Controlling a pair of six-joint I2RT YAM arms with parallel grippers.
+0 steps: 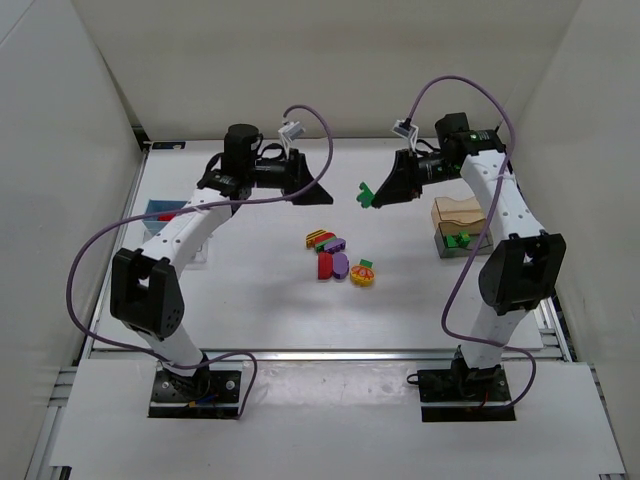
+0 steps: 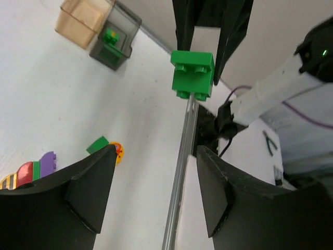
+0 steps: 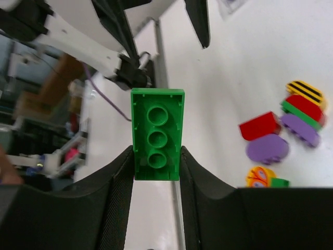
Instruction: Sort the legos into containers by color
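Alignment matters: the right gripper [image 3: 155, 156], clamped on a green lego [image 3: 156, 130], should centre over the dark container [image 1: 445, 246] already holding green; the left gripper [image 2: 156, 152] gapes empty.

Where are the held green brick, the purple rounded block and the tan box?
green brick [image 3: 157, 139], right wrist view, middle stud.
purple rounded block [image 3: 267, 149], right wrist view, flat face.
tan box [image 2: 75, 23], left wrist view, side wall.

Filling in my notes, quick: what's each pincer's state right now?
Left pincer: open, empty.
Right pincer: closed on a green lego.
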